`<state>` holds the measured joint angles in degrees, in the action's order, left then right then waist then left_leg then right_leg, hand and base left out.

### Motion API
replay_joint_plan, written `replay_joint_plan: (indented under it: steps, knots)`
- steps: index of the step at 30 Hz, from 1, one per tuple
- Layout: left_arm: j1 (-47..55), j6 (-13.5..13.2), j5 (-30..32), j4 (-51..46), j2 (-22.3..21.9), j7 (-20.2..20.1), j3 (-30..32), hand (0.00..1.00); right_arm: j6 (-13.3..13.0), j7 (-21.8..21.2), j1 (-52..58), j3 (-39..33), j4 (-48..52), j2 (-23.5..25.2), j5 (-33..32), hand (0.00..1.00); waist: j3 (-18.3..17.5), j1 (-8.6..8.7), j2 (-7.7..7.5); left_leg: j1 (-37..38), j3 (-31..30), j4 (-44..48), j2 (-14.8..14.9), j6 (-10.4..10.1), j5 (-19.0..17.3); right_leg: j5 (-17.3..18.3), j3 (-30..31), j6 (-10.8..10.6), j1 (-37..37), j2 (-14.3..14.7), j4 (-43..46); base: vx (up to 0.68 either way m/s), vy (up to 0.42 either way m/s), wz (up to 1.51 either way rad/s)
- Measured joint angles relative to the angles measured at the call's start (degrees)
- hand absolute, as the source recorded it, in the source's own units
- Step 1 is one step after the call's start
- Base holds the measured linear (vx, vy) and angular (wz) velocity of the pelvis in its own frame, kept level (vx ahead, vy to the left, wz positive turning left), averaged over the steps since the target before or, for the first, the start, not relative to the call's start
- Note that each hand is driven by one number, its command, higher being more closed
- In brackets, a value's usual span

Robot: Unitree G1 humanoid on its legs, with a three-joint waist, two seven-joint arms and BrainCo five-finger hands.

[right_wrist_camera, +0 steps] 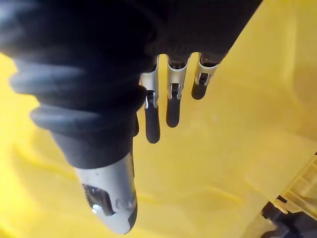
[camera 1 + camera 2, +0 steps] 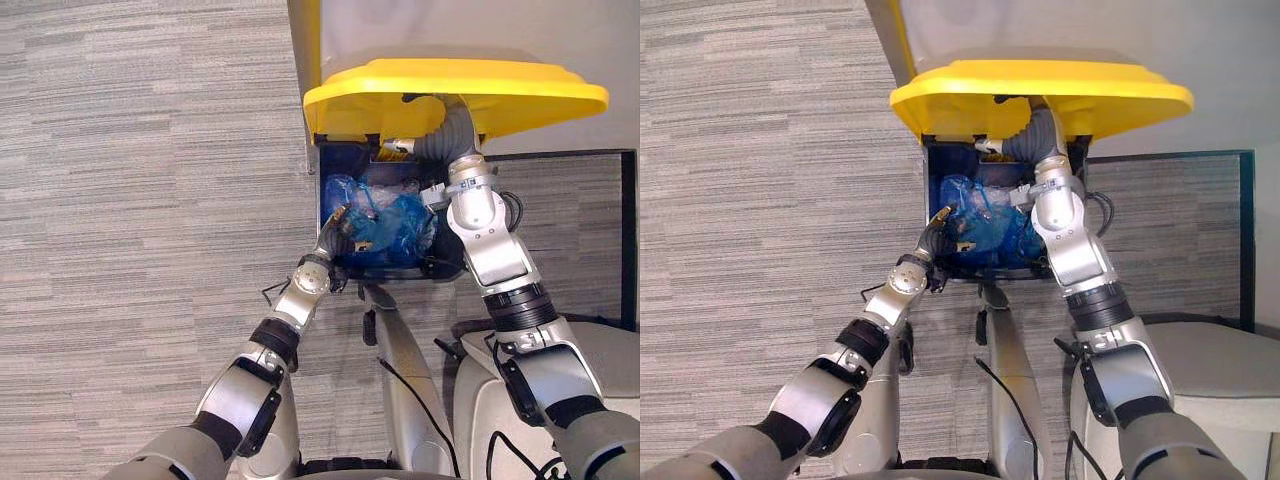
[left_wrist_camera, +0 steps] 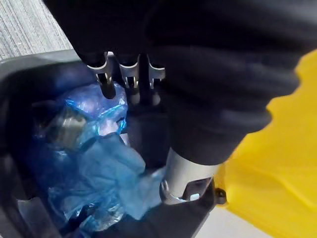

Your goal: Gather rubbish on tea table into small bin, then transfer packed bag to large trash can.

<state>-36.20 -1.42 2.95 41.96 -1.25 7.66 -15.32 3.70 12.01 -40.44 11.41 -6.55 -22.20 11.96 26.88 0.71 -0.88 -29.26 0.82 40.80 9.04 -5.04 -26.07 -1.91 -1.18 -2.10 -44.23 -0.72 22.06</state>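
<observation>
The large trash can (image 2: 327,168) stands before me with its yellow lid (image 2: 450,92) raised. My right hand (image 2: 404,147) is under the lid, its straight fingers (image 1: 151,119) flat against the yellow underside, holding it up. The packed blue bag (image 2: 395,222) lies inside the can, crumpled, with rubbish showing through the plastic (image 3: 94,163). My left hand (image 2: 345,238) reaches in over the can's front rim, just above the bag's near left part. Its fingers (image 3: 106,82) are loose and spread, and its thumb (image 3: 185,173) lies beside a fold of the blue plastic.
Grey striped carpet (image 2: 130,200) covers the floor to the left of the can. A pale wall (image 2: 480,30) rises behind it. A dark frame edge (image 2: 628,230) runs along the right side.
</observation>
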Motion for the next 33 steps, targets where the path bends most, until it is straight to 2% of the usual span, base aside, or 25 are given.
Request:
replay_joint_plan:
  steps: [6,7,9,12,18,22,26,30,31,33]
  knots:
    - [5.84,-0.07,-1.31,-4.85,2.93,-0.33,0.00,0.00,-0.68,-2.05,6.86,-0.07,1.99,-0.06,1.79,0.00,-0.05,-0.73,-0.01,3.66,-0.12,-1.50,-0.12,-0.31,0.23,0.12,-0.36,0.06,3.21,-0.28,-0.24,0.00,-0.013,0.04]
    - [7.47,-0.10,-2.33,-6.29,3.66,-0.89,0.01,0.00,-0.68,-2.30,9.19,-0.30,2.25,-0.04,2.19,0.00,-0.06,-1.46,-0.01,5.33,-0.05,-2.80,-0.25,-0.73,0.69,0.39,-0.37,0.31,4.33,-0.38,-0.29,0.02,-0.032,0.04]
    - [10.70,-0.40,-3.62,-9.10,5.27,-1.65,0.19,0.00,-0.73,-2.64,13.13,-0.69,2.35,0.30,2.25,0.00,-0.09,-1.73,-0.03,8.29,-0.37,-5.39,-0.44,-1.02,1.78,0.99,-0.69,0.41,6.60,-0.56,-0.50,0.05,-0.053,0.15]
    - [16.19,-1.76,-7.33,-12.47,9.00,-3.26,2.51,0.00,-1.03,-4.10,17.23,-3.22,0.42,0.44,2.40,0.00,-0.31,-1.29,0.01,12.36,-2.10,-10.05,-1.18,-1.41,3.67,1.46,-2.28,0.24,10.31,-1.19,-2.30,0.05,-0.051,0.26]
    - [30.04,-2.51,-10.91,-14.65,13.50,-5.68,9.86,0.00,-1.08,-6.51,25.49,-7.59,-6.34,0.40,4.66,0.00,-5.13,-1.50,0.22,18.62,-2.88,-17.77,-1.02,-1.50,6.66,1.62,-3.63,-0.02,15.43,-1.06,-5.86,0.07,-0.042,0.11]
    - [36.21,-2.80,-10.72,-13.73,14.39,-7.26,13.80,0.00,-1.43,-7.76,29.84,-8.80,-7.95,1.89,5.64,0.00,-8.07,-1.51,0.11,20.82,-2.66,-19.33,-1.20,-1.25,7.06,1.63,-3.74,-0.03,17.48,-1.02,-6.85,0.06,0.009,0.03]
    - [39.60,-2.61,-6.97,-6.51,14.62,-7.92,18.04,0.00,-2.89,-9.64,34.10,-8.91,-9.47,5.05,6.17,0.00,-10.47,-1.53,-0.17,24.45,-2.31,-20.80,-1.22,-0.83,7.32,1.63,-3.68,-0.06,20.93,-1.01,-8.03,0.01,0.011,-0.02]
    - [42.08,-1.68,-3.56,-1.89,14.76,-7.64,21.31,0.00,-3.39,-9.72,36.59,-9.79,-12.51,8.37,6.07,0.00,-11.86,-1.62,-1.49,27.27,-1.38,-20.92,-1.55,-0.75,7.21,1.50,-2.62,-0.29,23.04,-0.94,-8.07,-0.02,0.012,-0.13]
    - [42.78,-1.59,-3.21,-1.08,14.61,-7.59,22.51,0.00,-3.39,-9.71,37.48,-10.18,-12.99,9.36,5.82,0.00,-12.16,-1.71,-2.15,27.82,-0.22,-20.57,-1.94,-0.50,7.02,1.12,-1.40,-0.86,23.10,-0.85,-8.14,-0.09,0.017,-0.36]
    - [43.64,-1.52,-3.21,-0.41,14.48,-7.42,22.72,0.00,-3.42,-9.68,37.96,-11.02,-13.04,10.36,5.24,0.00,-12.21,-1.69,-2.54,28.11,1.15,-19.57,-2.18,-0.20,6.53,0.32,0.04,-1.83,23.34,-0.60,-8.69,-0.09,0.020,-0.45]
